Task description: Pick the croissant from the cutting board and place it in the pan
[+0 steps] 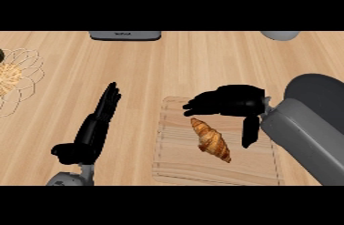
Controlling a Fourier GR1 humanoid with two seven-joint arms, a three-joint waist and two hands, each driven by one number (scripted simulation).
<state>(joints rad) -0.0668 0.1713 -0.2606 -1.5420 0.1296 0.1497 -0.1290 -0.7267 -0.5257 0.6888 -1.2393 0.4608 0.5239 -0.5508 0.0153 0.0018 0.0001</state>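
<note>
Croissant (211, 140) lies on cutting board (174, 165); right robot hand (228, 101) above, half-curled, holding nothing.

Golden croissant (211, 140) lies diagonally on the wooden cutting board (176, 161).

I have a single view — from my head, facing steeply down onto the wooden counter (201, 64). It sits close enough that the cutting board (255, 169) fills the lower middle, its near edge just above the lower limit of the view. Left of the board my left hand (94, 128) comes up from below; over the board's far right corner my right hand (228, 101) enters — only arms and hands show. With one camera, nothing is shared.
</note>
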